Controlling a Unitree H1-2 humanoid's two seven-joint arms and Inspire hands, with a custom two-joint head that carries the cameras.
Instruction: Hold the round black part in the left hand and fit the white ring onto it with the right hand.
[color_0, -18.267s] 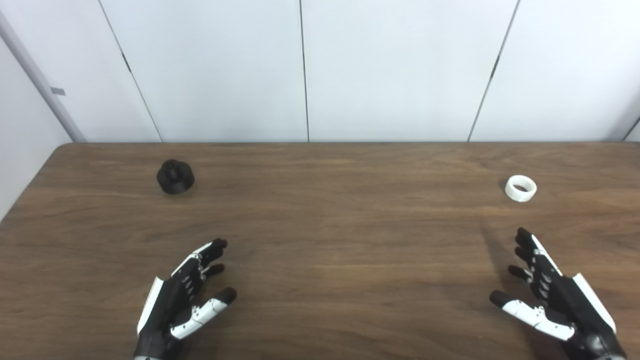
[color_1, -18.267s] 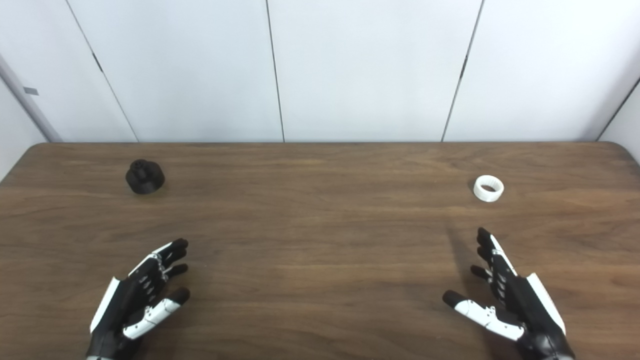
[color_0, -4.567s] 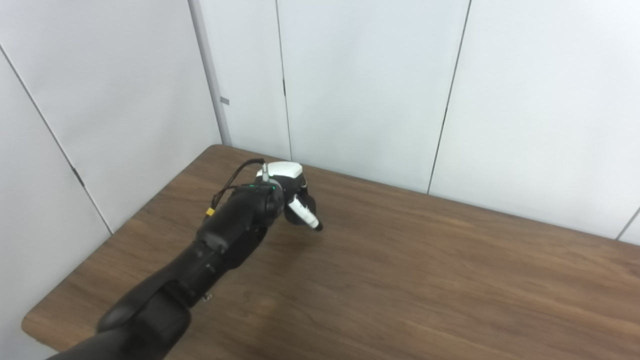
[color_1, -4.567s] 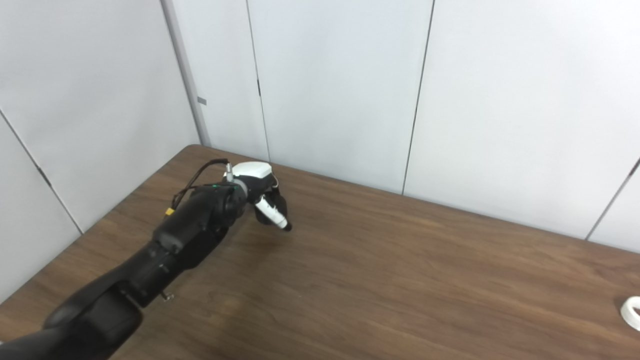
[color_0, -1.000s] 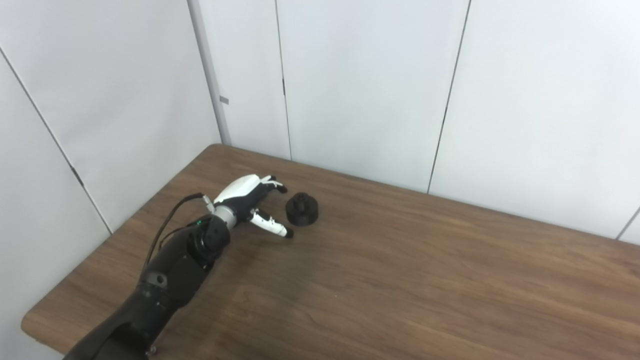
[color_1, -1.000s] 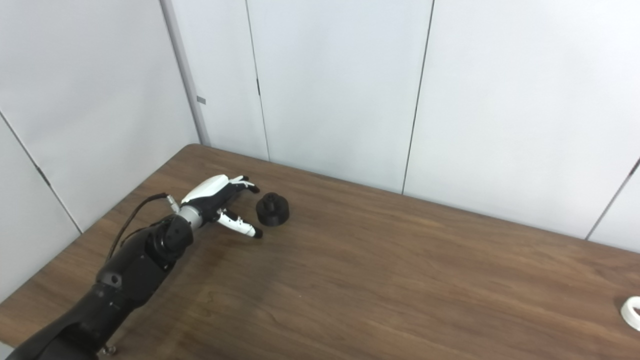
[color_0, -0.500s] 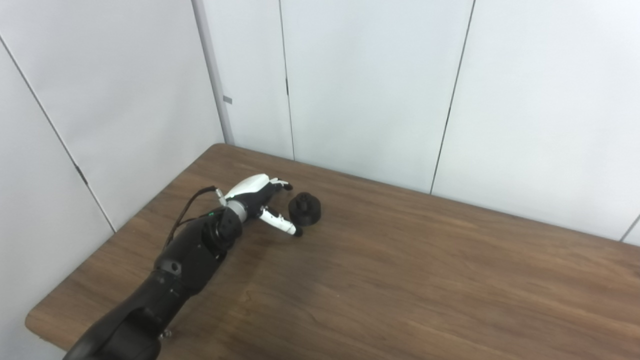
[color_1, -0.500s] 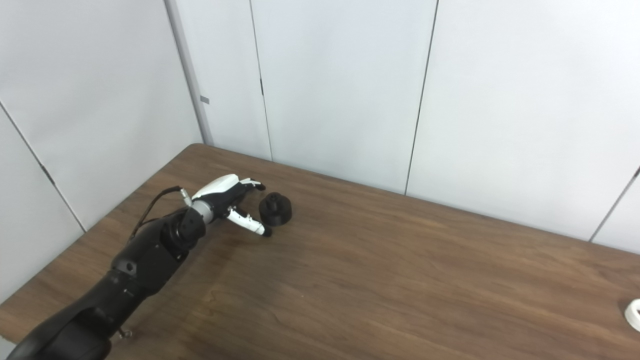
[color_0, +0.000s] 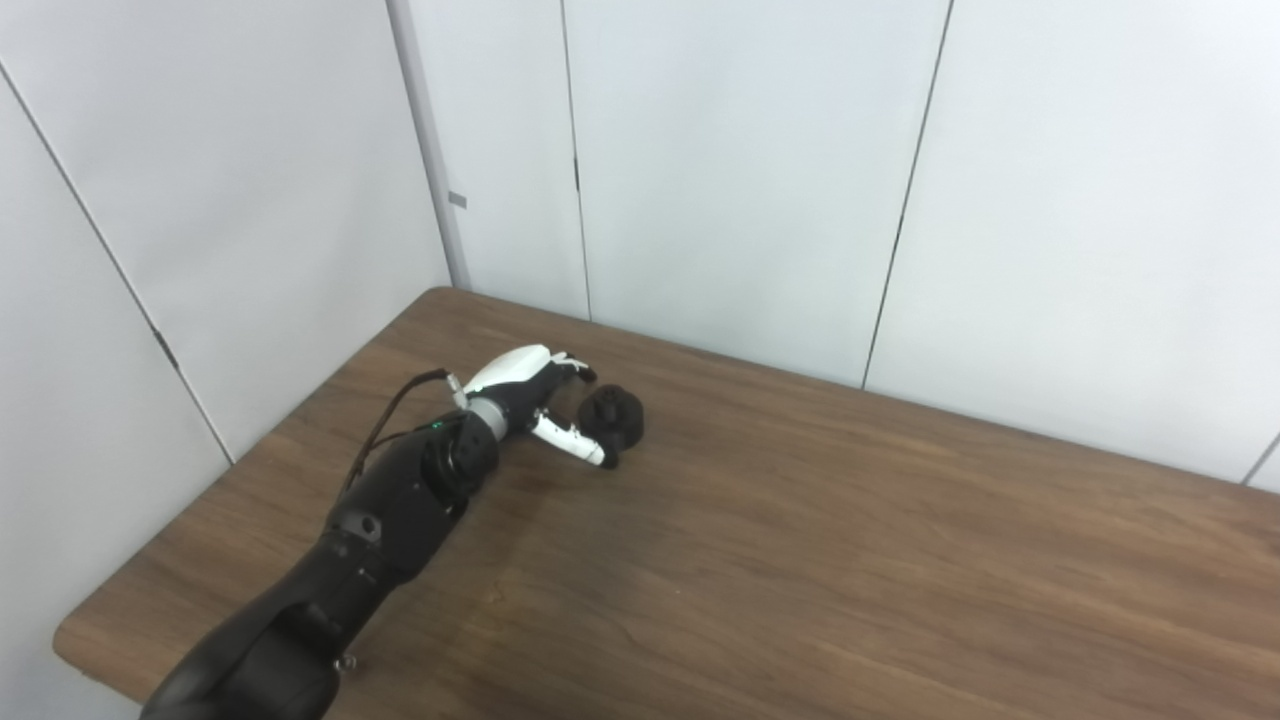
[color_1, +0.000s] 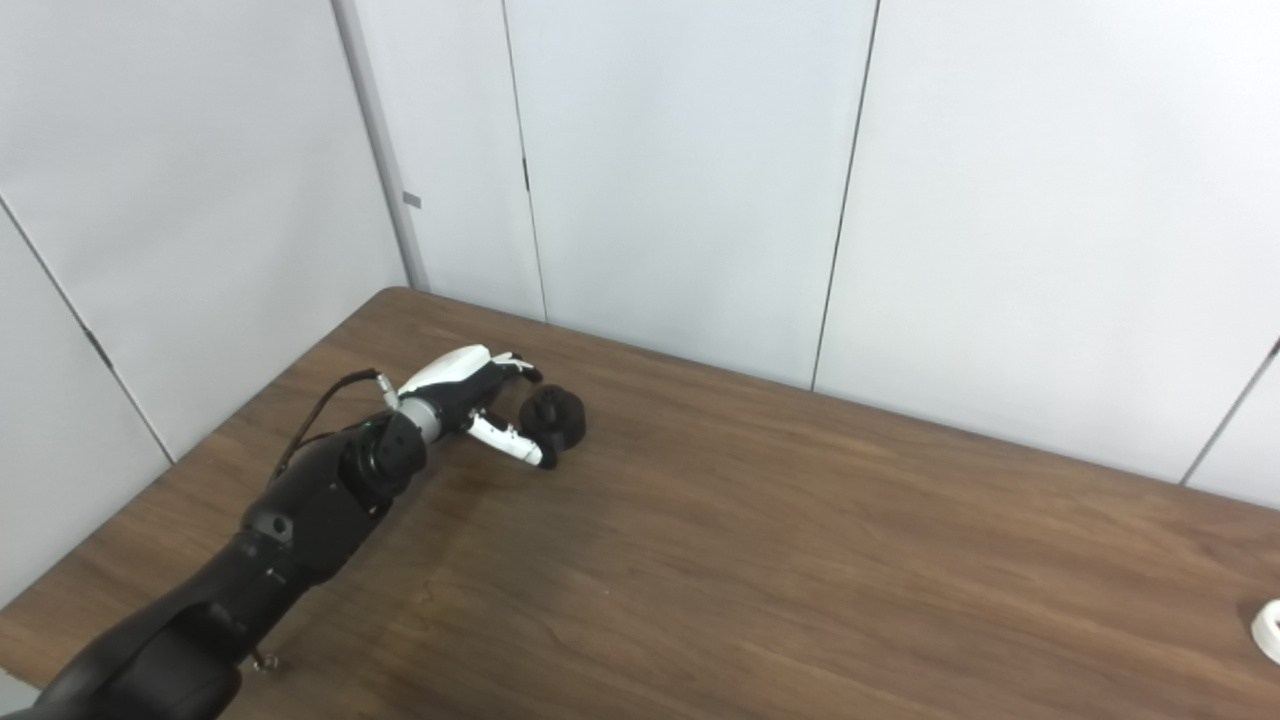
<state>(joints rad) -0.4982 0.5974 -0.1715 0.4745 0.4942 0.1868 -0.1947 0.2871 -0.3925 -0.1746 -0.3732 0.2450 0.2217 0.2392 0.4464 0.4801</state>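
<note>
The round black part (color_0: 614, 417) stands on the brown table near its far left corner, with a small knob on top. My left hand (color_0: 540, 405) lies just left of it, open, fingers spread toward it, the thumb (color_0: 578, 447) reaching along its near side. I cannot tell whether the fingers touch the part. The same part shows in the right eye view (color_1: 558, 415) beside the left hand (color_1: 480, 397). The white ring (color_1: 1267, 630) is cut by the right edge of the right eye view, far from the part. My right hand is out of view.
The table's left edge (color_0: 250, 455) and back edge (color_0: 760, 365) run close to the part, with white wall panels behind. A black cable (color_0: 390, 420) loops off my left wrist.
My left hand has moved right and closer to the black part over the last second, staying open. The part has not moved. The camera has shifted slightly.
</note>
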